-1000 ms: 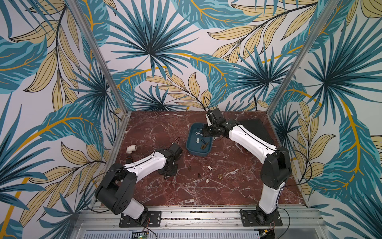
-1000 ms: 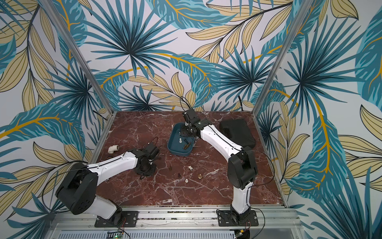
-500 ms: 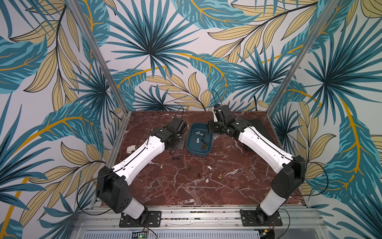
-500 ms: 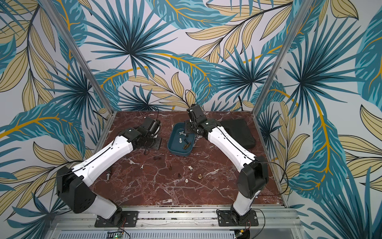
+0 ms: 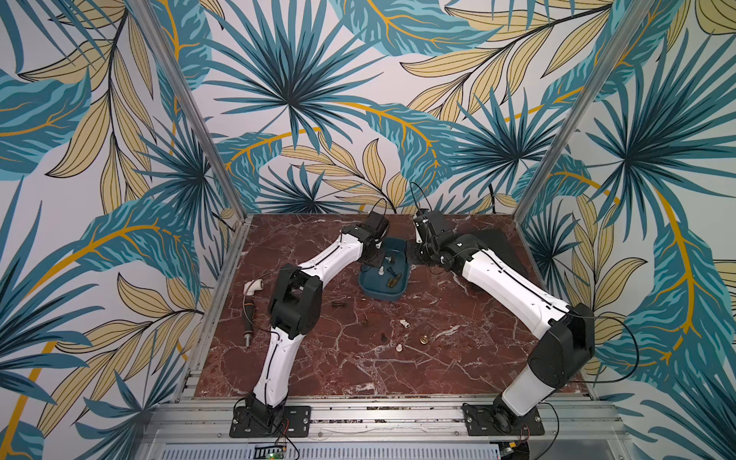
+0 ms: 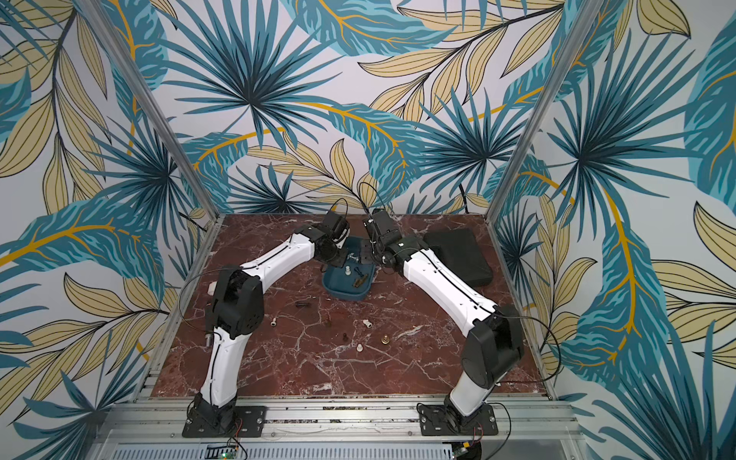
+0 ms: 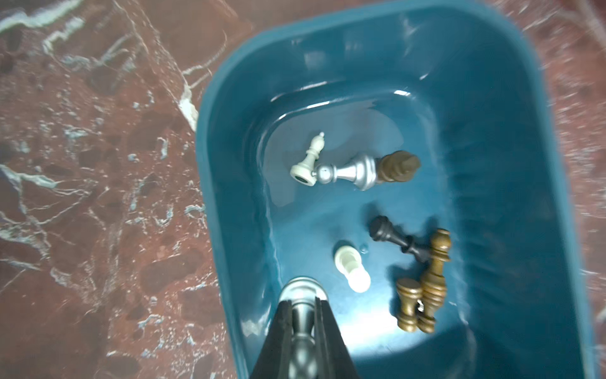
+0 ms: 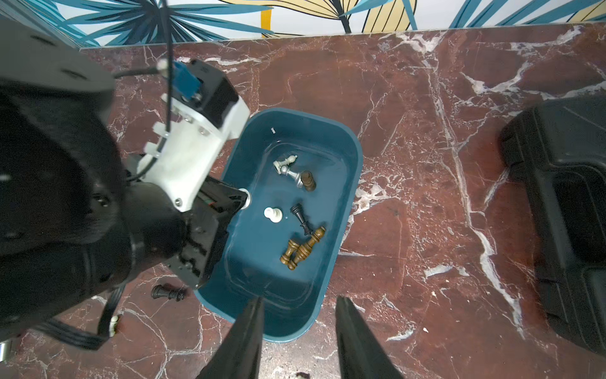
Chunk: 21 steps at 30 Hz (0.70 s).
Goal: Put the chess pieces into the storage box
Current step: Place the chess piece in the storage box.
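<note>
Silvery chess piece (image 7: 302, 323) is pinched in the jaws of the left gripper (image 7: 303, 300), its base poking out past the fingertips. It hangs just inside the left wall of the storage box (image 7: 492, 170), where seven other chess pieces (image 7: 347, 172) lie. The box sits far-centre on the table (image 5: 358, 378). The left arm (image 5: 330, 259) reaches in from the near left, elbow bent. The right gripper (image 8: 299, 305) hangs above the box with its jaws apart.

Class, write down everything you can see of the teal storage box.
The storage box is a shallow teal tub of glossy-looking plastic, rectangular with rounded corners, lidless, lying flat on the red marble table. Seven chess pieces sit inside. The left gripper, shut on a silvery piece, hovers over one long side.
</note>
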### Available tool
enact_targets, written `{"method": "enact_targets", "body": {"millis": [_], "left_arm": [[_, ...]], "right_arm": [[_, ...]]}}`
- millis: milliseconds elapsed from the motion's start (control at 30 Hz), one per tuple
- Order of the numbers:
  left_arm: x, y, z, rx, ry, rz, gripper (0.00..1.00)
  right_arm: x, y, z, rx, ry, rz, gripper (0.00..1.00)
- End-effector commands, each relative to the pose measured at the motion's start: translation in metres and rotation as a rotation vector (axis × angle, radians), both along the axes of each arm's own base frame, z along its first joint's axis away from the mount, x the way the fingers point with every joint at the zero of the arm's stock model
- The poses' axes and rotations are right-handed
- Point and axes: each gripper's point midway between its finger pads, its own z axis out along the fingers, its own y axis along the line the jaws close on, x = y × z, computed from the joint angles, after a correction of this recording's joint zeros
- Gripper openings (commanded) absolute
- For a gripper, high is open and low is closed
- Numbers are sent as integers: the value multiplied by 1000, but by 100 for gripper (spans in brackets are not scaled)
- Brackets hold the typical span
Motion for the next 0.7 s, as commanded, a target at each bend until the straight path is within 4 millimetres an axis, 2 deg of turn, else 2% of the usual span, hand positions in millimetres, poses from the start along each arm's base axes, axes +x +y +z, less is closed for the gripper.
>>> {"method": "enact_targets", "body": {"millis": [0,233,500,667], "left_arm": [[7,2,5,24,-12,-14,0],[6,-1,-14,28,23,-28,1],[10,-3,-26,50,52,-39,12],[13,-2,-21,59,41,-38,23]], "right_arm": [[-3,1,-7,-15,18,12,41],[-1,2,-16,-27,34,14,42],[1,3,-11,-32,29,18,42],[-2,0,-4,-36,25,15,43]]}}
